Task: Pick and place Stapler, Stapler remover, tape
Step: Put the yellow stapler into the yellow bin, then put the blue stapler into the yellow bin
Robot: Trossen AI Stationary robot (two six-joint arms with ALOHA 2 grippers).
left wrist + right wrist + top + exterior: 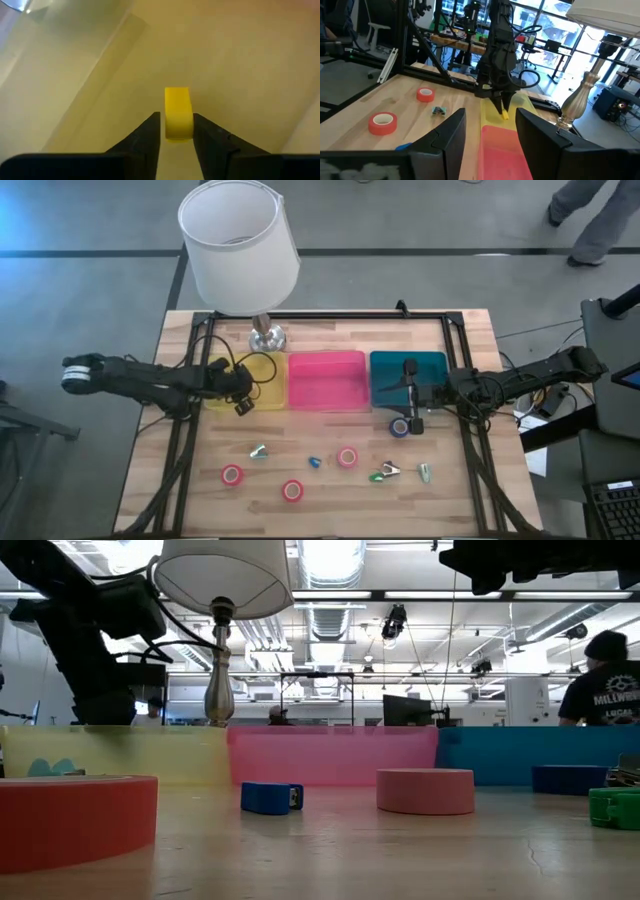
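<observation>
Three red tape rolls [232, 475] lie along the front of the wooden surface [150, 480]; blue tape roll [400, 427] sits just before the blue bin [408, 370]. Right gripper [413, 418] hovers beside it, fingers spread, empty. Farther back, left gripper [176, 131] over the yellow bin [262, 367], fingers opening around a small yellow stapler [177, 112].

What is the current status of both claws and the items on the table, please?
Left claw opening around small yellow item, over yellow bin. Right claw open, empty, by blue tape. Three red tape rolls on table. Nothing in the way.
</observation>
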